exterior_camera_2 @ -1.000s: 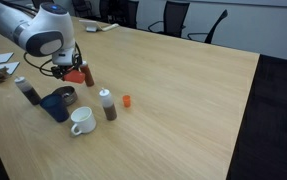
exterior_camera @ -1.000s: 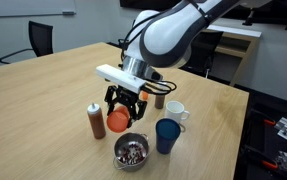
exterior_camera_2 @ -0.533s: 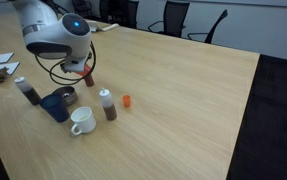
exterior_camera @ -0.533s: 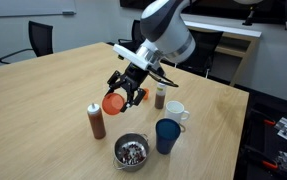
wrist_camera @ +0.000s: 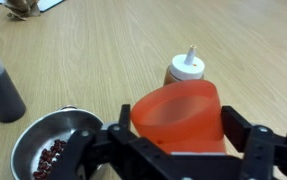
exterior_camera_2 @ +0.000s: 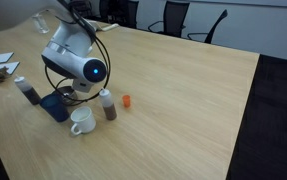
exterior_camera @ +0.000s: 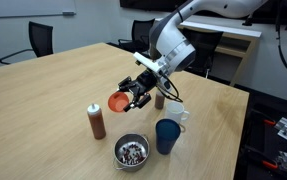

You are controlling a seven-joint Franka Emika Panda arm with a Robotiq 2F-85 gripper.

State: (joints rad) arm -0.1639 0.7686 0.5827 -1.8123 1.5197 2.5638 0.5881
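My gripper is shut on an orange plastic cup. In an exterior view the orange cup hangs tilted on its side above the table, with the gripper to its right. Behind it in the wrist view stands a brown bottle with a white nozzle cap, and to the side a metal bowl of dark red beans. The bowl sits below and slightly right of the cup. In the opposite exterior view the arm hides the cup and the jaws.
On the wooden table stand a brown bottle, a blue cup, a white mug and a second bottle. A dark bottle and a small orange object are nearby. Office chairs stand behind.
The gripper has moved from beside the bowl with the orange cup, swung toward the mug and far bottle, and kept the cup tilted on its side.
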